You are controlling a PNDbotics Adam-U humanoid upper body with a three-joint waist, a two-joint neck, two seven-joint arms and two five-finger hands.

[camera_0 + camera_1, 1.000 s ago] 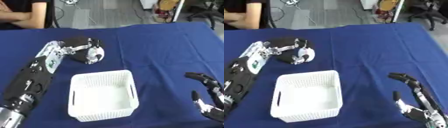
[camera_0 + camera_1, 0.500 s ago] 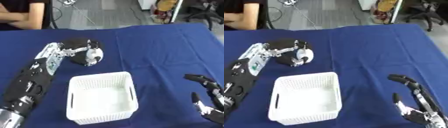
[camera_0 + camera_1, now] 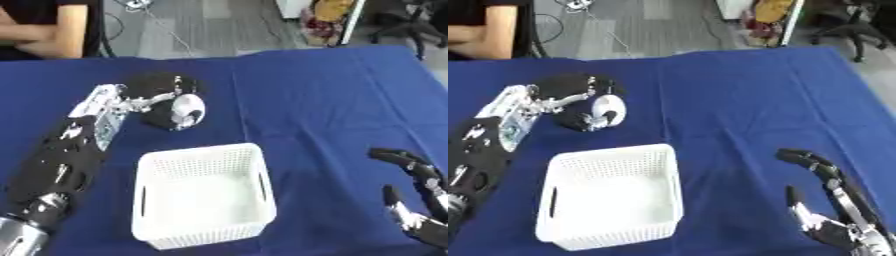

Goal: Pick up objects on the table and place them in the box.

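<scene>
You had one white basket (image 3: pixel 203 200) on the blue table (image 3: pixel 315 100), one round white object (image 3: pixel 187 111) near it, and two robot hands in view: left hand (image 3: pixel 162 95), right hand (image 3: pixel 833 210).

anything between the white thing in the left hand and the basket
Nothing visible. The left hand is curled round the white object just beyond the basket, whose top is open; only bare blue cloth lies between them.
</scene>
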